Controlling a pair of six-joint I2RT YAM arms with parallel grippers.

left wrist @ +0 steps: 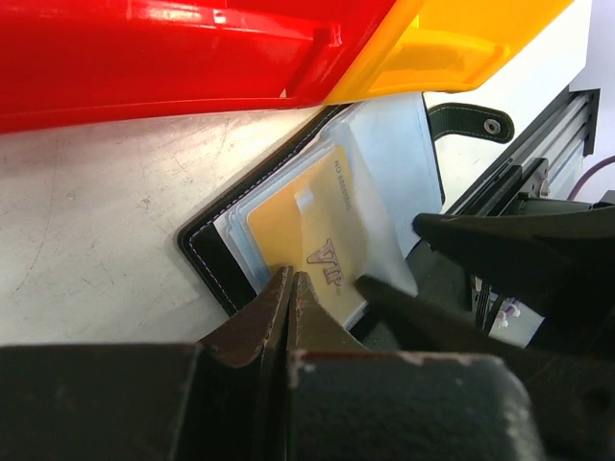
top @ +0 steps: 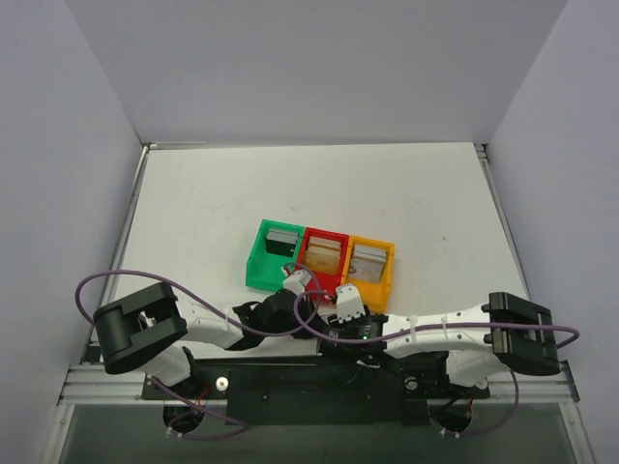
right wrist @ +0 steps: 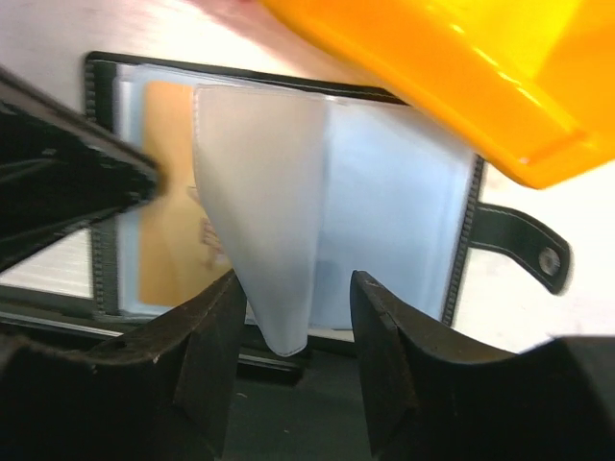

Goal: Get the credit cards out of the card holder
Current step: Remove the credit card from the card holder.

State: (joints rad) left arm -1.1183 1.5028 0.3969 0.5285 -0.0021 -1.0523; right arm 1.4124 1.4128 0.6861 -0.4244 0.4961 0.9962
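Observation:
The card holder (left wrist: 213,252) is a black stitched wallet with clear sleeves. It lies open on the table against the boxes and also shows in the right wrist view (right wrist: 404,192). A yellow credit card (left wrist: 317,230) marked VIP lies in a sleeve. My left gripper (left wrist: 290,279) is shut, its tips pinching that card's near edge. My right gripper (right wrist: 293,327) is open, with a lifted clear sleeve flap (right wrist: 264,192) hanging between its fingers. In the top view both grippers (top: 324,300) cover the wallet.
A row of joined boxes stands just beyond the wallet: green (top: 253,266), red (top: 325,235) and orange (top: 372,290), each with a card inside. The wallet's strap with a snap (right wrist: 524,245) lies to the right. The table's near rail (left wrist: 538,144) is close behind.

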